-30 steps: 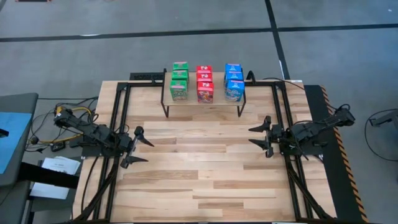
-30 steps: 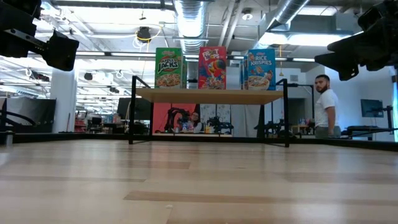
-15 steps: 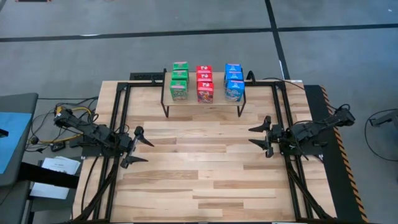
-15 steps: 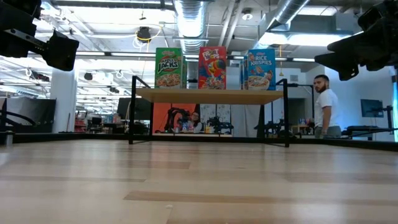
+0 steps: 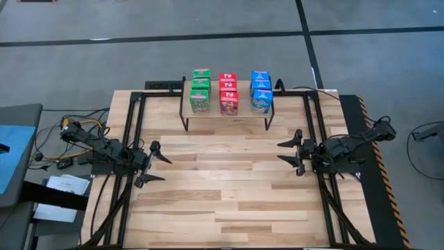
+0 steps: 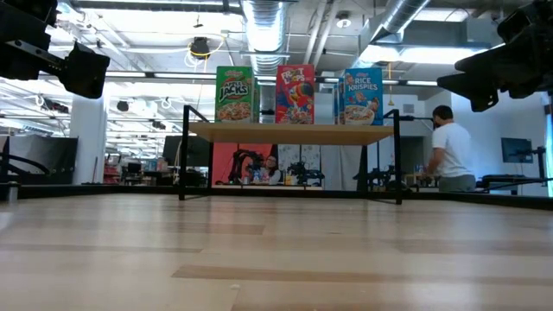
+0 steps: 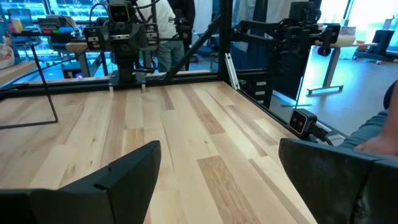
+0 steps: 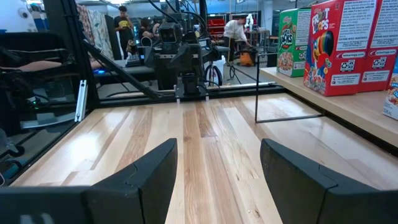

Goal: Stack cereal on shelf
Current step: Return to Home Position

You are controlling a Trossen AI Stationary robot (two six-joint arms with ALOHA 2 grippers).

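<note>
At the middle of the far edge of the slatted wooden table, on the low light-wood shelf on black metal legs: three rows running front to back. Small green cardboard cereal boxes toward the left edge, red cardboard cereal boxes in the middle, blue cardboard cereal boxes toward the right edge. All upright, printed fronts facing the near edge.

Near the left edge, the dark left gripper, fingers wide apart. Near the right edge, the dark right gripper, fingers likewise spread, pointing toward the other. Both well apart from the shelf.

Beyond the table, a person in a white top.
</note>
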